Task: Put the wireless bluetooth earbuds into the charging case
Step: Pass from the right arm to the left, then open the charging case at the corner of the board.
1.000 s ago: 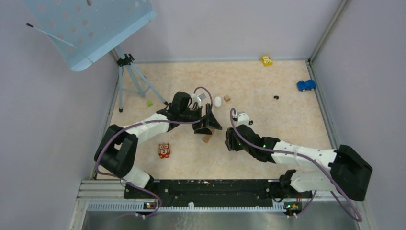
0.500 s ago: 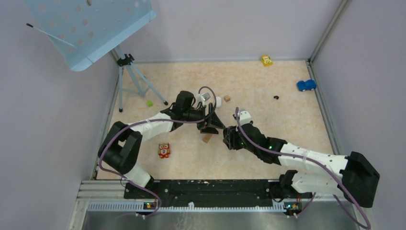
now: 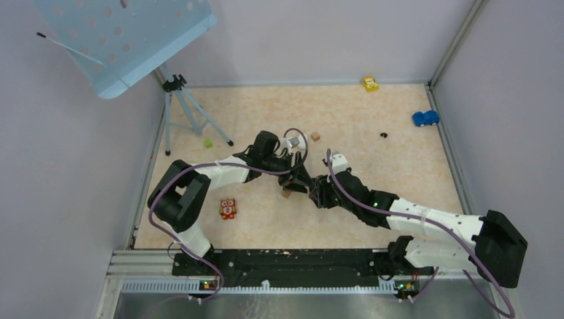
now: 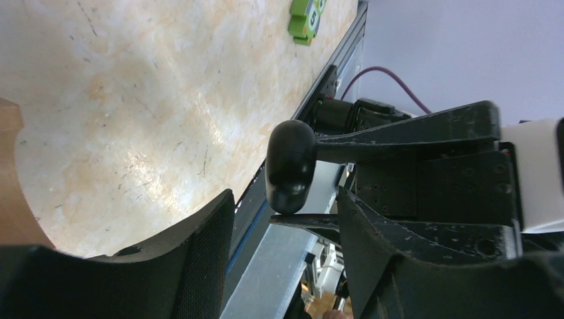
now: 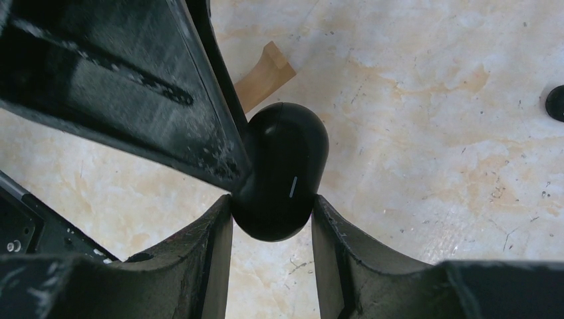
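Note:
The charging case (image 5: 282,169) is a glossy black rounded shell with a small light bar, and it looks shut. My right gripper (image 5: 273,206) is shut on its lower end and holds it above the floor. In the left wrist view the case (image 4: 290,166) sits pinched between the right gripper's thin fingers, just beyond my left gripper (image 4: 286,212). The left jaws stand apart, wider than the case. Neither left finger (image 5: 166,86) touches the case yet. One black earbud (image 5: 556,103) lies on the floor to the right, another (image 3: 384,135) farther back.
A tan wooden block (image 5: 266,73) lies under the two grippers, and another (image 3: 315,136) lies behind them. An owl block (image 3: 227,209), a green bit (image 3: 208,143) and a tripod (image 3: 183,106) stand on the left. A blue car (image 3: 425,117) and a yellow car (image 3: 370,84) are at the far right.
My left arm has moved slightly right and down, and its jaws have narrowed. The right gripper rose slightly, still holding the case.

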`<move>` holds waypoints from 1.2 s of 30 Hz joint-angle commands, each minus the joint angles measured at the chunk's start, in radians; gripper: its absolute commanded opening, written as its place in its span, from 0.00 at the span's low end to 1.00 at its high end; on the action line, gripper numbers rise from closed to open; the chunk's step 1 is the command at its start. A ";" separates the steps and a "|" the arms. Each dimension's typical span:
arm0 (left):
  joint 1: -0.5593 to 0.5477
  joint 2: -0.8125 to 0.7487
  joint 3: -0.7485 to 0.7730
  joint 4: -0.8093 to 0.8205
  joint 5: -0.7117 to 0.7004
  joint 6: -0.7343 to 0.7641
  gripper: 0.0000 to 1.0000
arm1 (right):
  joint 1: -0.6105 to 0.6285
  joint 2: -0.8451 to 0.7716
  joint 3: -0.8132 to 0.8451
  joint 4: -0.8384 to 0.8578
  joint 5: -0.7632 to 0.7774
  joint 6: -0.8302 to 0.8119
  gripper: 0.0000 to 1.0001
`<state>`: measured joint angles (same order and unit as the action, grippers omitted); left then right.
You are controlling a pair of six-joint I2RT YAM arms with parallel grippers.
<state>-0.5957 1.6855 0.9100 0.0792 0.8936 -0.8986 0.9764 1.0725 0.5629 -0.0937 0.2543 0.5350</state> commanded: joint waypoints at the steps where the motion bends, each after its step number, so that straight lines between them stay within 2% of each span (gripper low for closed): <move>1: -0.019 0.013 0.031 0.029 0.042 0.019 0.60 | -0.005 -0.024 0.032 0.059 -0.010 0.002 0.36; 3: -0.021 0.016 0.030 0.058 0.052 0.006 0.56 | -0.006 -0.023 0.034 0.061 -0.011 0.001 0.36; 6: -0.023 0.025 0.029 0.096 0.072 -0.022 0.42 | -0.007 -0.017 0.046 0.048 -0.013 0.006 0.37; 10: -0.023 0.030 0.028 0.139 0.102 -0.050 0.19 | -0.006 -0.006 0.071 0.014 0.002 0.026 0.43; 12: -0.024 0.020 0.027 0.138 0.086 -0.046 0.14 | -0.007 -0.013 0.080 -0.013 0.035 0.063 0.55; 14: -0.022 -0.004 0.011 0.137 0.050 -0.038 0.10 | -0.014 -0.036 0.091 -0.035 0.045 0.083 0.73; 16: -0.019 -0.012 0.007 0.138 0.040 -0.029 0.08 | -0.035 -0.060 0.120 -0.071 0.024 0.084 0.79; 19: -0.011 -0.006 0.024 0.136 0.086 -0.012 0.07 | -0.097 -0.098 0.151 -0.114 -0.049 0.095 0.80; 21: -0.003 -0.001 0.047 0.131 0.132 0.011 0.06 | -0.194 -0.135 0.127 -0.070 -0.220 0.129 0.79; 22: 0.003 0.003 0.060 0.132 0.160 0.024 0.06 | -0.254 -0.165 0.104 -0.024 -0.330 0.154 0.77; 24: 0.013 0.004 0.075 0.163 0.222 0.021 0.06 | -0.317 -0.208 0.054 0.058 -0.439 0.201 0.77; 28: 0.033 -0.002 0.066 0.340 0.324 -0.086 0.06 | -0.420 -0.256 -0.038 0.224 -0.597 0.303 0.75; 31: 0.037 -0.013 0.057 0.476 0.352 -0.160 0.06 | -0.484 -0.270 -0.140 0.424 -0.699 0.439 0.71; 36: 0.037 -0.018 0.062 0.540 0.351 -0.214 0.04 | -0.504 -0.248 -0.236 0.651 -0.750 0.564 0.65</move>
<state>-0.5594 1.7100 0.9478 0.4648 1.1950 -1.0470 0.4847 0.8143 0.3653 0.2741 -0.3801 0.9562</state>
